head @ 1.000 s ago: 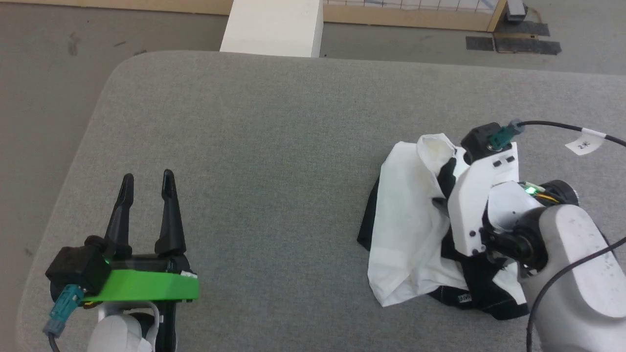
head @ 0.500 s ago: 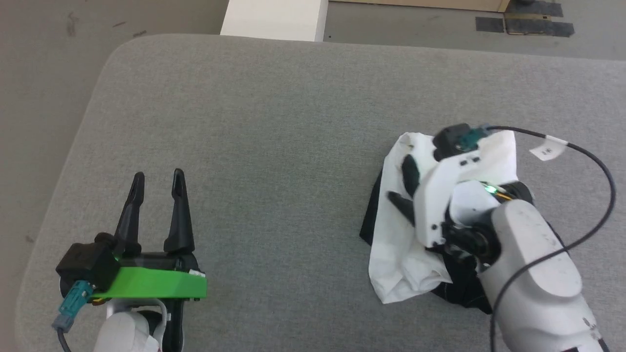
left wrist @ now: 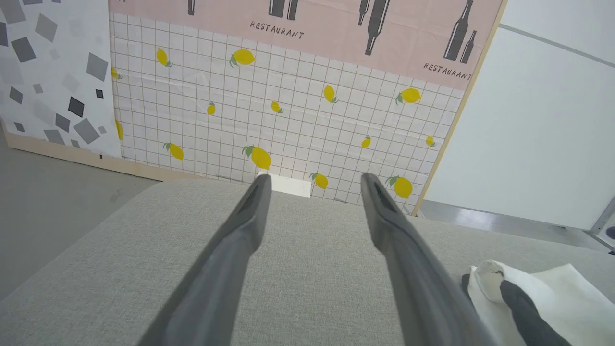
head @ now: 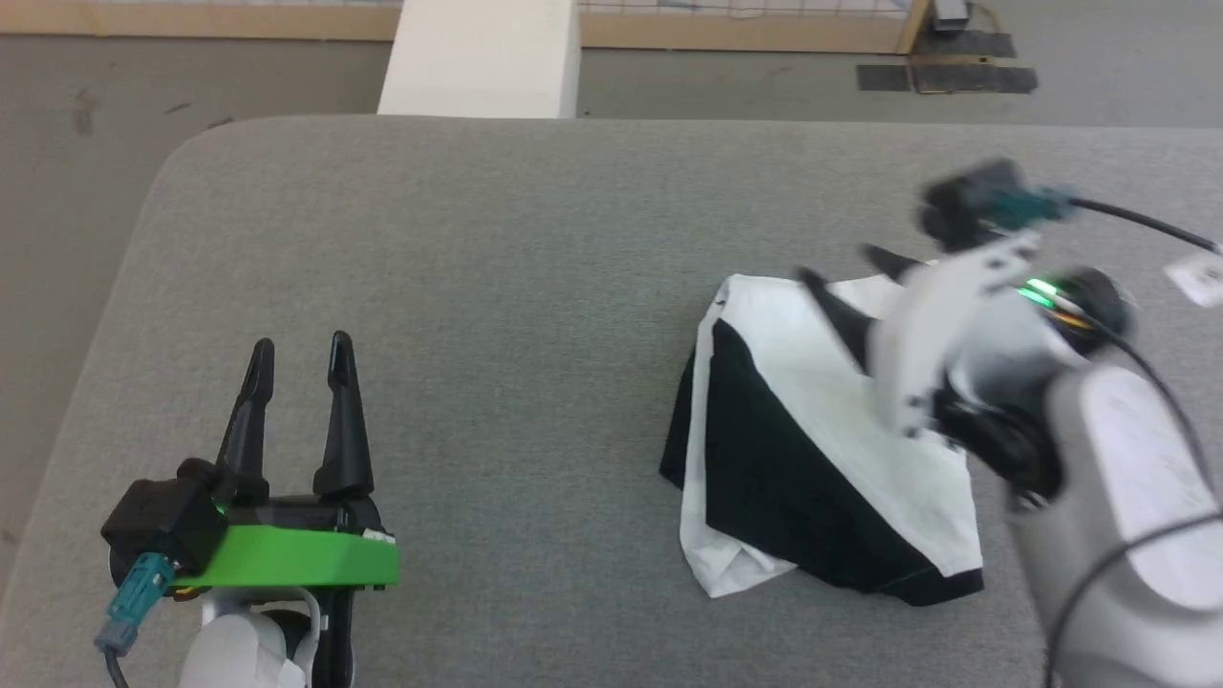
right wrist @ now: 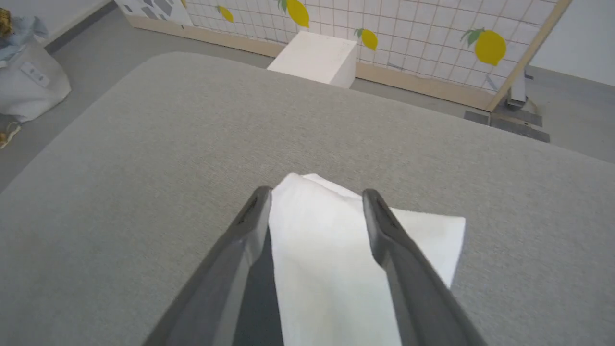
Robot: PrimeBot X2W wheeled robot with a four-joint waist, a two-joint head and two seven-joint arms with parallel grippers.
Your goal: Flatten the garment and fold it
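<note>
You're seeing both jaws spread: right gripper [right wrist: 315, 193] hovering over the rumpled white-and-black fabric T-shirt [head: 831, 459], left gripper [head: 298, 341] sitting well apart from it.

Head camera looks down on the table [head: 478, 287]; both wrist cameras skim it toward the wall [left wrist: 288, 120].

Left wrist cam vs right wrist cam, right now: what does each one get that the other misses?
Left wrist: the open left gripper, the pink RESTAURANT poster and the upper part of a grey-squares panel.
Right wrist: the open right gripper over the garment, a white bag on the floor, and dark floor patches.
Both: the grey table, the garment, the white box and the lemon-print wall.
</note>
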